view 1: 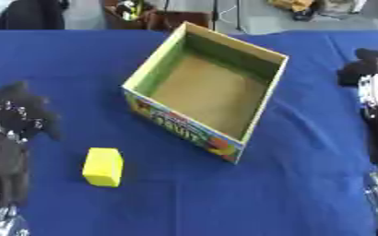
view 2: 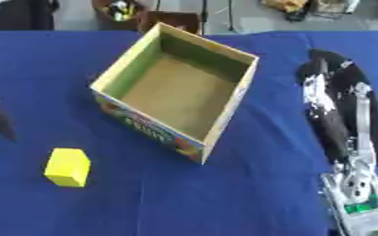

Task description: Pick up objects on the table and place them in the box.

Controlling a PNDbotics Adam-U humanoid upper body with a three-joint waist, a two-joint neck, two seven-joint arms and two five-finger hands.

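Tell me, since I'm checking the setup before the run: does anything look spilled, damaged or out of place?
Nothing stands out. The box sits upright, open and empty, turned at an angle on the blue table. The yellow block lies intact beside it, apart from both hands.

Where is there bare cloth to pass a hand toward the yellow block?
The blue cloth lies bare along the near edge, between the yellow block and the right hand. There is also a bare strip between the block and the box. The left side is tighter: the left hand sits close beside the block. The box looks empty inside.
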